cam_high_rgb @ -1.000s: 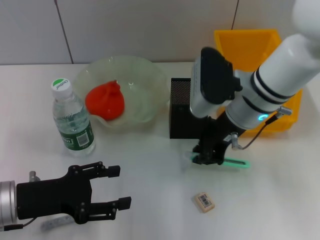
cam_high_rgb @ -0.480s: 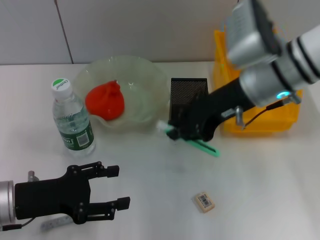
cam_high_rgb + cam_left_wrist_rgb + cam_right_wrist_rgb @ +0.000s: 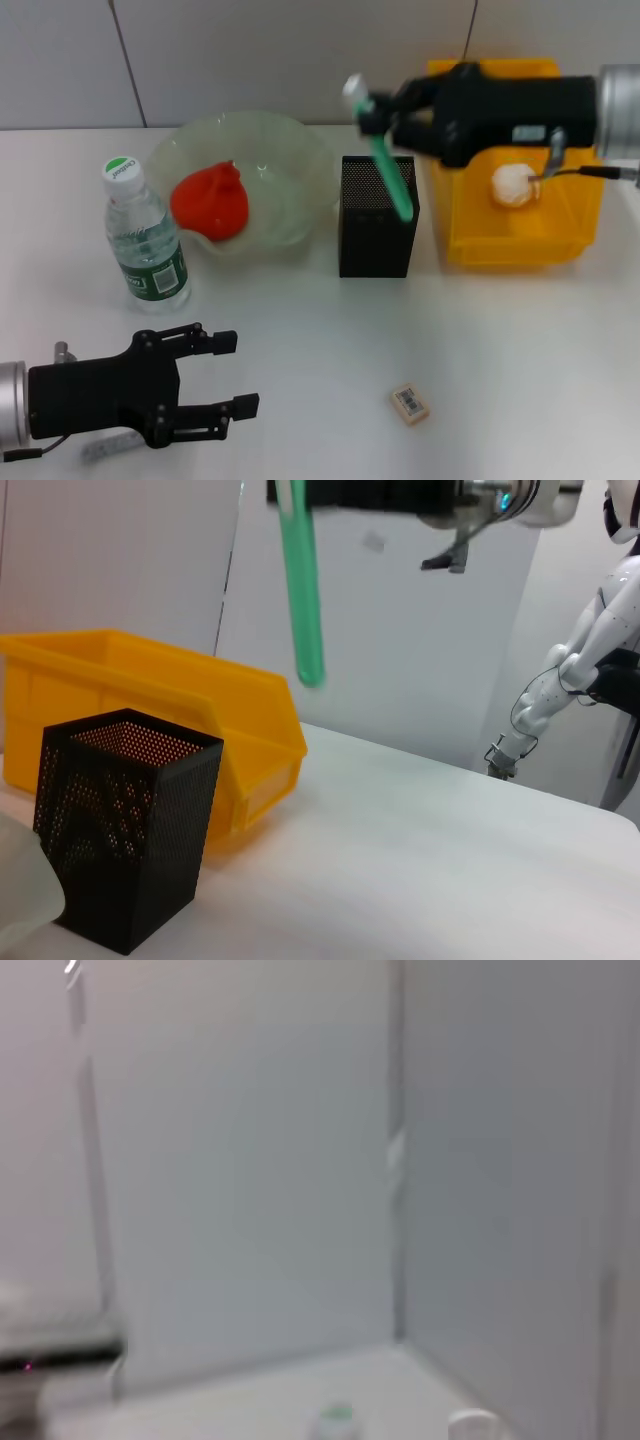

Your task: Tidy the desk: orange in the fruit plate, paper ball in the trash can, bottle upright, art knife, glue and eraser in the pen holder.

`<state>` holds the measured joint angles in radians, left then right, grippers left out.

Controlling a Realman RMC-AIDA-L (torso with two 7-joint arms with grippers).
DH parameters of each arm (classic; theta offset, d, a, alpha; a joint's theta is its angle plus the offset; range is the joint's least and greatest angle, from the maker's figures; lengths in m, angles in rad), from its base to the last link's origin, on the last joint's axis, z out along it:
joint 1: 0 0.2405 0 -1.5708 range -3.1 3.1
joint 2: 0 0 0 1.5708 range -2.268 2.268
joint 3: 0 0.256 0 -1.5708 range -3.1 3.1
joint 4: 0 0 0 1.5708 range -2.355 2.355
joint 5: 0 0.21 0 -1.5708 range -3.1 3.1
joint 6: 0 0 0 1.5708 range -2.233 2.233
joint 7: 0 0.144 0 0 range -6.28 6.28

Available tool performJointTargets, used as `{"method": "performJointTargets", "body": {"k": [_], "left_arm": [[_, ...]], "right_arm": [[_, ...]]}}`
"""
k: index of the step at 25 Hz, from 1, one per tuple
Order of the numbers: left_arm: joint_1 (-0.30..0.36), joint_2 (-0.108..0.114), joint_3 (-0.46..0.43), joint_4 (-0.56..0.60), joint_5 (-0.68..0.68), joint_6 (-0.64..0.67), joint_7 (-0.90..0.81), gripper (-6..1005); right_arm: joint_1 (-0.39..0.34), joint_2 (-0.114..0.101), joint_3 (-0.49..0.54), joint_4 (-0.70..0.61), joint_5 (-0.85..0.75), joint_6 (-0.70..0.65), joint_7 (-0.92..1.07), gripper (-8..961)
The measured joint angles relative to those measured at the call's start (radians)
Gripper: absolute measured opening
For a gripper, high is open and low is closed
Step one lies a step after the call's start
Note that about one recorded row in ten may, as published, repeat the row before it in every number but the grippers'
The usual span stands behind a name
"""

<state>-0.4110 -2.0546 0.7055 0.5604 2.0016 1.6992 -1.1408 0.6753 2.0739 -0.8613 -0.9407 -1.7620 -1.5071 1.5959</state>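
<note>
Glue, or the art knife — a green stick too thin to name surely — hangs tip-down over the pen holder, pinched in the right tool at one o'clock, presumably for a straight drop. At seven o'clock the left tool rests spread and empty; something pale beneath it is half hidden.

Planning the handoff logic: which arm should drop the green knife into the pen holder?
Right. The right gripper already holds the green art knife above the black pen holder; the left gripper sits open near the table's front edge.
</note>
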Motion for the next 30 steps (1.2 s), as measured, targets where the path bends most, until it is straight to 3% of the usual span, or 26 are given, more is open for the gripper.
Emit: {"method": "performJointTargets", "body": {"k": [7,10,20,30], "left_arm": [[0.000,0.001,0.002,0.000,0.000,0.000,0.001,808],[0.000,0.001,0.003,0.001,0.002,0.000,0.001,808],[0.002,0.001,0.005,0.001,0.008,0.000,0.001,808],[0.011,0.001,0.005,0.007,0.006,0.025,0.001,809]], "right_arm": [[0.010,0.002,0.046,0.138,0.075,0.125,-0.064,174],[0.044,0.006,0.039,0.223,0.077,0.229,-0.088,175],[0.129,0.011,0.040,0.397,0.079,0.400,-0.162,179],[0.147,0.012,0.041,0.453,0.077,0.423,-0.221,182]]}}
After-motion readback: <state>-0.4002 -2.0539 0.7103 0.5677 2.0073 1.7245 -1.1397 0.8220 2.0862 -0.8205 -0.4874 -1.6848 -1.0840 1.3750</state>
